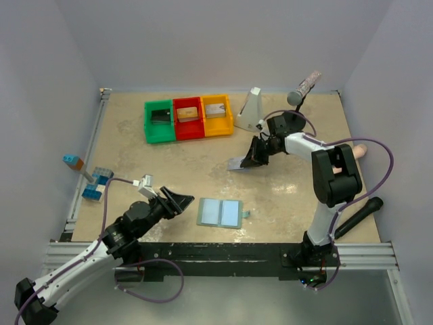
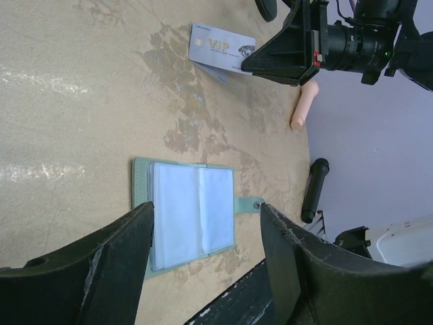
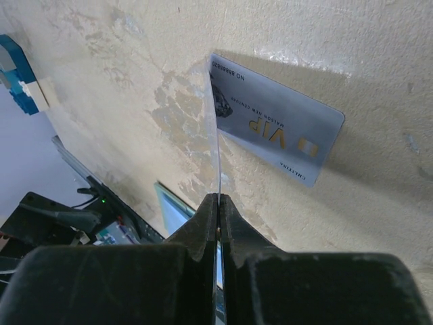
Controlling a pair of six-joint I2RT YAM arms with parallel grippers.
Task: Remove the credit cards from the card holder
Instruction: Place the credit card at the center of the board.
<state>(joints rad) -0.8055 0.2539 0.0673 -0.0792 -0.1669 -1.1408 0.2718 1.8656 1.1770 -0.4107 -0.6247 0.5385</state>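
Observation:
The card holder (image 1: 220, 212) lies open flat near the table's front, pale blue pockets up, snap tab (image 2: 252, 203) to its right; it also shows in the left wrist view (image 2: 193, 213). My left gripper (image 1: 177, 201) is open and empty, its jaws hovering just left of the holder (image 2: 207, 206). A silver-grey credit card marked VIP (image 3: 277, 128) lies flat on the table at mid-right (image 2: 220, 46). My right gripper (image 3: 218, 198) is shut on a second thin card (image 3: 214, 128), held edge-on just above the silver one (image 1: 238, 164); its face colour is hidden.
Green (image 1: 160, 122), red (image 1: 188, 117) and yellow (image 1: 217, 114) bins stand in a row at the back. A white stand (image 1: 252, 108) and a grey cylinder (image 1: 304, 88) are back right. Blue toy bricks (image 1: 95, 184) lie at left. A black cylinder (image 1: 358, 215) lies front right.

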